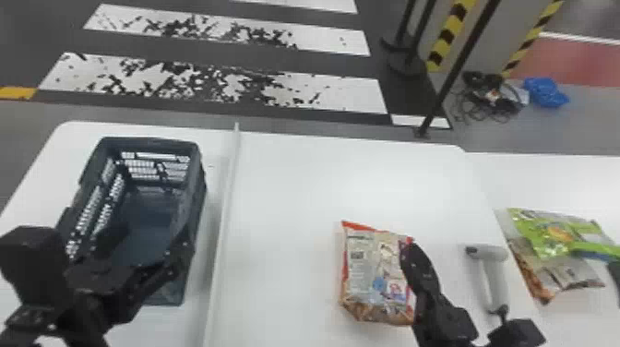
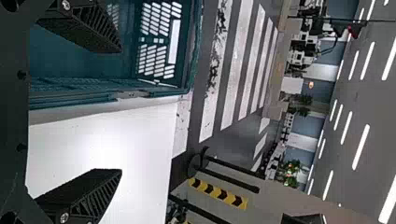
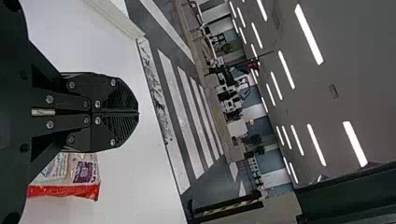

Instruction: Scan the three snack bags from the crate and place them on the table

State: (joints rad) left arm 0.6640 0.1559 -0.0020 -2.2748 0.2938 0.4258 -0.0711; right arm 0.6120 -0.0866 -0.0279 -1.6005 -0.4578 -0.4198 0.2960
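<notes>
One snack bag (image 1: 376, 272) lies printed side up on the tabletop (image 1: 286, 207) at five o'clock, presumably baring its code for the scanner (image 1: 494, 277) at four, the right pincer (image 3: 138, 113) closed and empty beside it, the left pincer (image 2: 121, 111) gaping empty by the crate (image 1: 147, 141) at nine.

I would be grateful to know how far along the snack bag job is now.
Probably two-thirds done: the green bag and brown bag lie overlapping right of the scanner. Nothing is in hand: the right pincer is shut and empty, the left pincer open and empty. The third bag likely remains to be scanned and set aside.
</notes>
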